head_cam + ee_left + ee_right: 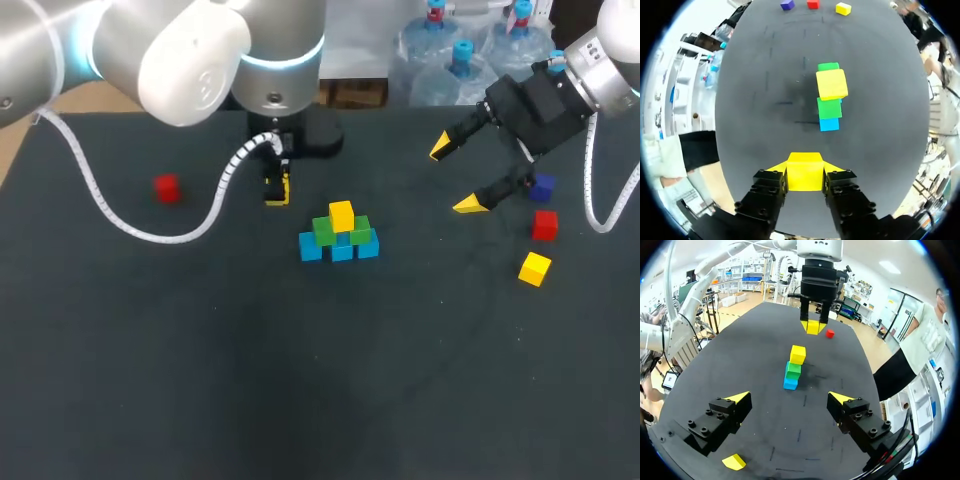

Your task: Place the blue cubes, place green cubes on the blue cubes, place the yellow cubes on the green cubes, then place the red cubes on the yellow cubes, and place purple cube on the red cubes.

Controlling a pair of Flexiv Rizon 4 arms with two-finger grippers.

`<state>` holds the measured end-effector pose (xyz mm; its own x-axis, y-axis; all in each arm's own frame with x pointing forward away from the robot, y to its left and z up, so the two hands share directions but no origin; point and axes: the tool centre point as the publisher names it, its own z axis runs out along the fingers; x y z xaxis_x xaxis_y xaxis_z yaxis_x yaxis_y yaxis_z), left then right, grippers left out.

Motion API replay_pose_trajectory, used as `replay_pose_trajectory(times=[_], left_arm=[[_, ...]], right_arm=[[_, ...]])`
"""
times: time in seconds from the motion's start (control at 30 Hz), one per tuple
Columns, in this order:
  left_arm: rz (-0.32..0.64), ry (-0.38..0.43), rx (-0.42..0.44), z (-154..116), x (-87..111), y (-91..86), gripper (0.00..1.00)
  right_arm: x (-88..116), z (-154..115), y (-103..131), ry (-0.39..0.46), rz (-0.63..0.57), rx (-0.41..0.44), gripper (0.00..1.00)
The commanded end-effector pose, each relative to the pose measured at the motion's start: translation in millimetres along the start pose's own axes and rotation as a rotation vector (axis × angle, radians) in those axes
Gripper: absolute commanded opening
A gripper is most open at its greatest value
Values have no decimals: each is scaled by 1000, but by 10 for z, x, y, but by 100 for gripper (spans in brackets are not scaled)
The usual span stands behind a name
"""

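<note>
Yellow layer is the step in hand. The cube pile [340, 238] sits mid-table: three blue cubes [342, 251] in a row, two green cubes [323, 231] on them, and a top yellow cube [831, 84] that straddles both greens.

Your left gripper [277, 188] hangs just behind the pile and a little to its left. Its fingers are clamped on a second yellow cube [804, 175], one on each side. Your right gripper [455, 177] hovers off the pile's right with its fingers spread wide and nothing in them.

Spares:
- Right of the pile, well apart and near the right gripper: a purple cube [787, 4], a red cube [544, 225] and a loose yellow cube [534, 268].
- Left of the pile, well apart: another red cube [166, 188].

Red and purple layers are not yet started.

Next, I'd say you carry the held cube over the pile, square it up, lower it gently and open. The views don't show how much bare green is left beside the top yellow, possibly very little, so check the landing spot. A skewed drop could knock the top cube off.
</note>
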<state>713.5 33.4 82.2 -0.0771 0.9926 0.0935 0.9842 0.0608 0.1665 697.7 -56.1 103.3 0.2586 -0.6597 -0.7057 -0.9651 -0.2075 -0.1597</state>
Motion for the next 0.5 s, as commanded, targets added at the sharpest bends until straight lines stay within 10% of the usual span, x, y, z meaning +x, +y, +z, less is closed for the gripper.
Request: replay_pose_trajectory(times=[0.03, 0.5], left_arm=[[-46, 75, 6, -111, -148, -68, 0], [-101, 5, 31, -127, -364, -268, 0]], right_arm=[[2, 2, 1, -1, -1, 1, 100], [2, 2, 1, -1, -1, 1, 100]])
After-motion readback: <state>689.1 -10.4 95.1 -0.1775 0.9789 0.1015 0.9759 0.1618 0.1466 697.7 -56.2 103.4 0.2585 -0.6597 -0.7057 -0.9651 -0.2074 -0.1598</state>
